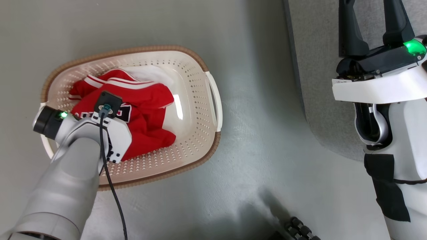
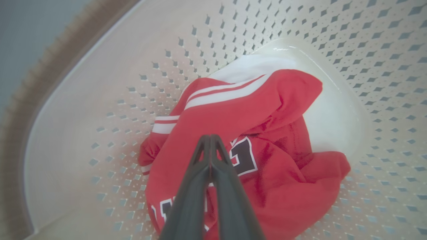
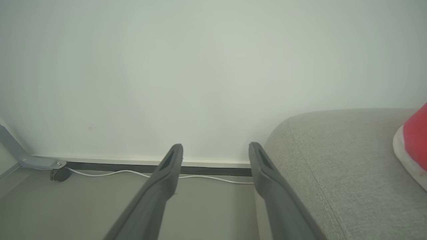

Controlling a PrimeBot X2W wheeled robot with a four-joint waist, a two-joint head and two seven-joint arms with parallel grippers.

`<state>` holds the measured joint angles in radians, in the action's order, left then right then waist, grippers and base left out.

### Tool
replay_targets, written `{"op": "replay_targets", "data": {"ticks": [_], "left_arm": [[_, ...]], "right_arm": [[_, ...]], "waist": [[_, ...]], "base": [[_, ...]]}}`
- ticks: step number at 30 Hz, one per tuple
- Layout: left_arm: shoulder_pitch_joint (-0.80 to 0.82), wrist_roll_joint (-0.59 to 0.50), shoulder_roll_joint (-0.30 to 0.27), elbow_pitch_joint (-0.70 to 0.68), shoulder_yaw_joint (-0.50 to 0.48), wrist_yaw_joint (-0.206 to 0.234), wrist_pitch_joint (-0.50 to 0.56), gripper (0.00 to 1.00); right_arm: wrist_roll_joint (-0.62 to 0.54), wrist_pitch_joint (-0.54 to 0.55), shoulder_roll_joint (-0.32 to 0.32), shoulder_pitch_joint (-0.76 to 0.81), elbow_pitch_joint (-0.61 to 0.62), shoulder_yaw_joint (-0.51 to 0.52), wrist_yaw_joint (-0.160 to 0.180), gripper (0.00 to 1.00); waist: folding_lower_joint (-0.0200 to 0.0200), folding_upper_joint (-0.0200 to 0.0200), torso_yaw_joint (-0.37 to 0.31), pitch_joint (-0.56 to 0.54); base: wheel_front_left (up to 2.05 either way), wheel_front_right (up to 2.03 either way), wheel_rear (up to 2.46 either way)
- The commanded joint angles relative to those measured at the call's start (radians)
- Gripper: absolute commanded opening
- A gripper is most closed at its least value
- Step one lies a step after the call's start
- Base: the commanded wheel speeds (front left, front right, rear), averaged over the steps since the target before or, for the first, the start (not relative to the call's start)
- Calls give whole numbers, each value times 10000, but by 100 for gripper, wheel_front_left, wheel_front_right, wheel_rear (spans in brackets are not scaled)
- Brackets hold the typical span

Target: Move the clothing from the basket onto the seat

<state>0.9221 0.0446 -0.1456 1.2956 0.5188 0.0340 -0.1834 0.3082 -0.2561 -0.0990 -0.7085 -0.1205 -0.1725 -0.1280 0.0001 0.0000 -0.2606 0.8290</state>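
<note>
- Grey floor (image 1: 267, 116): basket (image 1: 200, 96) near seat (image 3: 333, 150), short transfer path.
- Clothing (image 1: 146, 100) bunched in basket, not yet lifted.
- L gripper (image 2: 210, 138) shut, tips at red fabric for pinch; hold unconfirmed.
- R gripper (image 3: 216, 148) open, parked clear by seat edge.

Left tool (image 2: 210, 138) closed; right tool (image 3: 216, 149) spread.

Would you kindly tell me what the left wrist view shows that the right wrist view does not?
Left wrist view: the perforated basket, the lettered clothing, and the left gripper shut over it. Right wrist view: the grey seat, a white wall, a cable, and the right gripper open. Both: red fabric with white trim; in the second, a red piece on the seat.
</note>
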Motion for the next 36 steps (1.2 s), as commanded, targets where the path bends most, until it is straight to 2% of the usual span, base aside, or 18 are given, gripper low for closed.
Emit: {"op": "replay_targets", "data": {"ticks": [1,6,12,22,36], "left_arm": [[-380,126,-146,-49,-222,-119,-191,0],[-607,329,151,-49,-228,-276,-594,0],[-1078,597,556,-315,-265,-246,-770,0],[-2488,1103,871,-2478,-470,-98,-781,0],[-4219,1560,946,-5497,-985,-32,-783,0]], "right_arm": [[68,-57,21,266,131,-70,-27,100],[75,-57,-74,439,-94,-23,-27,100],[56,-57,-214,836,-435,79,-27,100],[57,-57,-441,1563,-1018,162,-27,100],[57,-57,-550,2688,-1585,282,-27,100]], "waist": [[-1,0,98,-305],[-1,0,349,-1043],[-1,0,725,-2049],[-1,0,1351,-3813],[-1,0,2053,-5860]], "base": [[0,0,0],[0,0,0],[0,0,0],[0,0,0],[0,0,0]]}}
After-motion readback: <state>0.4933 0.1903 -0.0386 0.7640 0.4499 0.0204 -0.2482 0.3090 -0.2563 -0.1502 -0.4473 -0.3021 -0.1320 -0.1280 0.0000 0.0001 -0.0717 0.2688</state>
